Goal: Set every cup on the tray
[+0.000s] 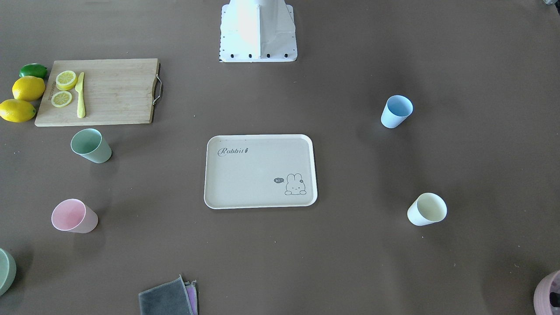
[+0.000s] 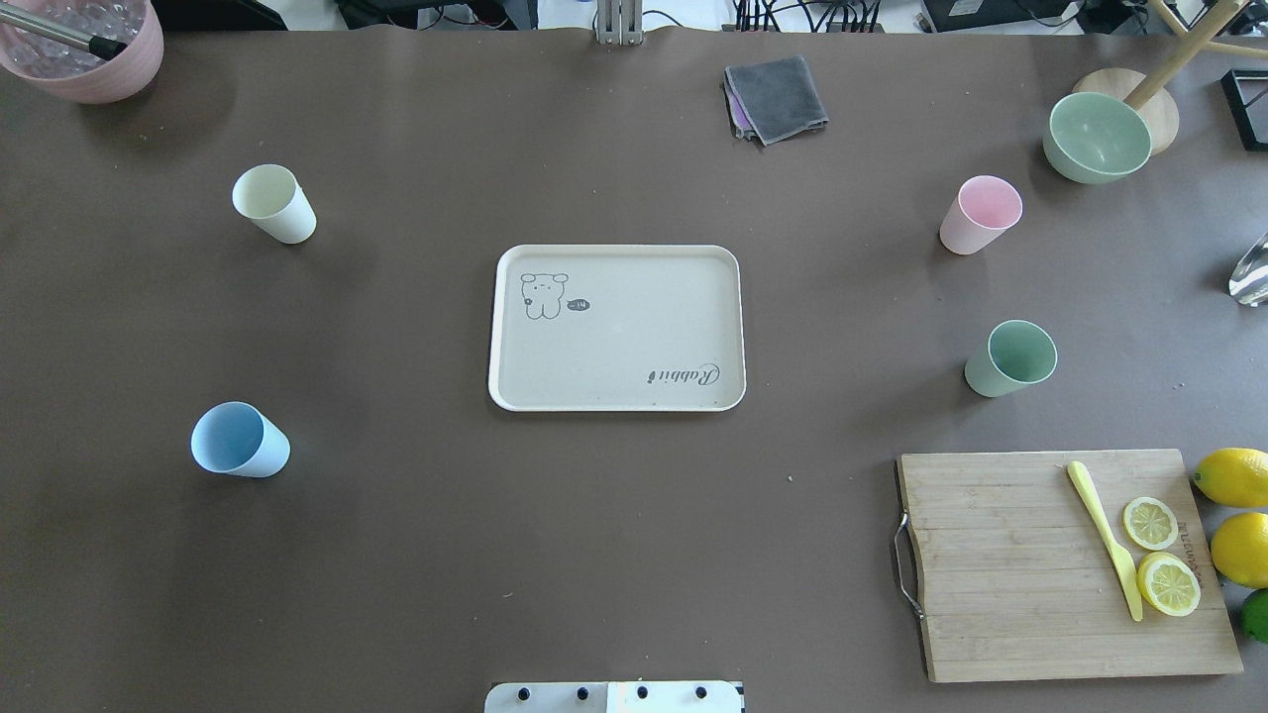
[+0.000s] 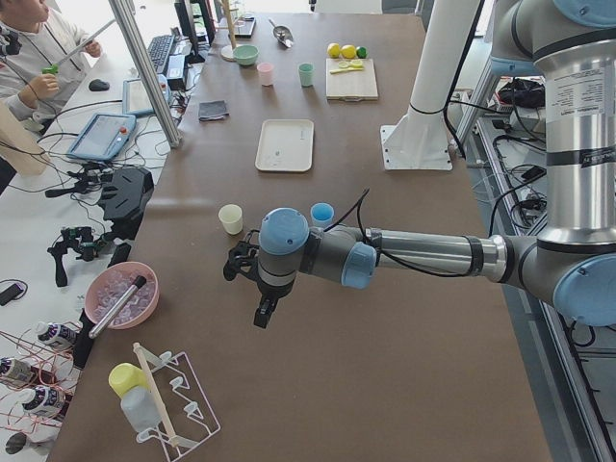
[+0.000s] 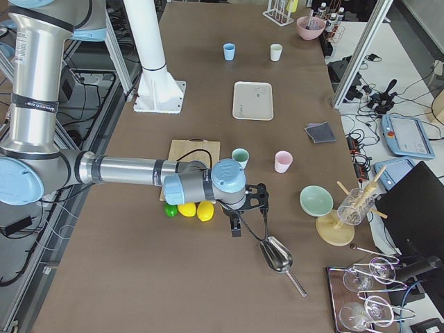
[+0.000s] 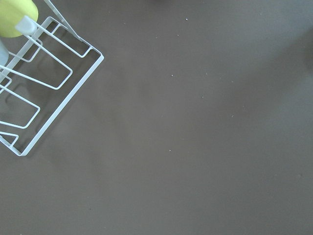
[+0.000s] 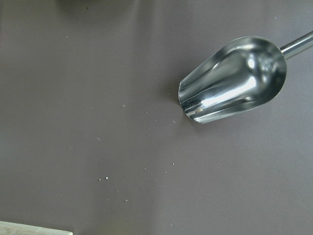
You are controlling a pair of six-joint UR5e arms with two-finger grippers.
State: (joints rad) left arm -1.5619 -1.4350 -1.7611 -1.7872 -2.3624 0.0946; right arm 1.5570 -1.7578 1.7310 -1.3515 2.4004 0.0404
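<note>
The beige tray with the "Rabbit" script lies bare at the table's middle. Several cups stand upright on the table around it. A cream cup and a blue cup are on the robot's left. A pink cup and a green cup are on its right. My left gripper hangs over the table's left end, past the cream and blue cups. My right gripper hangs over the right end near the lemons. Both show only in the side views, so I cannot tell whether they are open or shut.
A wooden cutting board with lemon slices and a yellow knife lies near right, lemons beside it. A green bowl, a folded grey cloth and a pink bowl are at the far side. A metal scoop and a wire rack lie below the wrists.
</note>
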